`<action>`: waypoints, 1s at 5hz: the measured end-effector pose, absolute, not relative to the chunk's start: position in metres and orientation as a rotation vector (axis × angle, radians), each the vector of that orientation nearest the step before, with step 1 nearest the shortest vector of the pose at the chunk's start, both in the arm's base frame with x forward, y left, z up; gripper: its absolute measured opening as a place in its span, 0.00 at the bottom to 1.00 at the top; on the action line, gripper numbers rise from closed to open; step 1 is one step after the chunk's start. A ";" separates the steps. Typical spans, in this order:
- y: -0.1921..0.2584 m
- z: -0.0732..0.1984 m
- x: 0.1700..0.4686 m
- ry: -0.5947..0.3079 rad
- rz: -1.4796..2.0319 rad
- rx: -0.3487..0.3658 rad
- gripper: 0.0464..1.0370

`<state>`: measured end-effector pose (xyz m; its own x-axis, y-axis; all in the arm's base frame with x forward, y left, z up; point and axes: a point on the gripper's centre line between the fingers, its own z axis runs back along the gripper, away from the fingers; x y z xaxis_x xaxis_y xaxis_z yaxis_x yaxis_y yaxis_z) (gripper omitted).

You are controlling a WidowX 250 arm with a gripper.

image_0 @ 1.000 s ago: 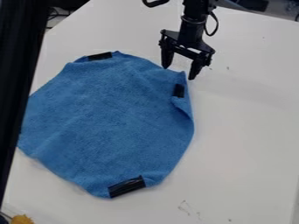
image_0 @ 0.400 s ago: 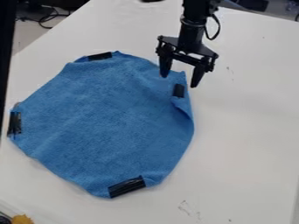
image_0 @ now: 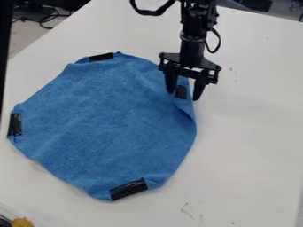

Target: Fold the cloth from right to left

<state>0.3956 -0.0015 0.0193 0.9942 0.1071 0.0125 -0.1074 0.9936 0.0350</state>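
The black gripper (image_0: 185, 95) hangs over the upper right corner of the cloth, its fingers apart on either side of the black tape there, with nothing seen held. The blue cloth (image_0: 106, 119) lies spread on the white table, with a small crease along its right edge. Strips of black tape (image_0: 128, 189) mark its corners at the top, left, bottom and upper right. Part of the cloth's upper right corner is hidden behind the gripper.
The white table (image_0: 248, 146) extends right of the cloth. A dark upright bar (image_0: 5, 53) runs along the left edge of the view. A yellow-orange item (image_0: 22, 222) is at the bottom left, and cables (image_0: 44, 15) lie beyond the table at the upper left.
The gripper has come down the view, from just above the cloth's upper right corner to over the tape there. The dark bar at left has shifted left, uncovering the cloth's left corner.
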 end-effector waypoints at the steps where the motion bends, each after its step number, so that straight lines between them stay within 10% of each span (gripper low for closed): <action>1: 0.001 0.022 0.396 0.000 0.104 0.037 0.37; 3: 0.003 0.027 0.399 0.004 0.104 0.047 0.05; 5: 0.001 0.019 0.400 0.005 0.105 0.037 0.51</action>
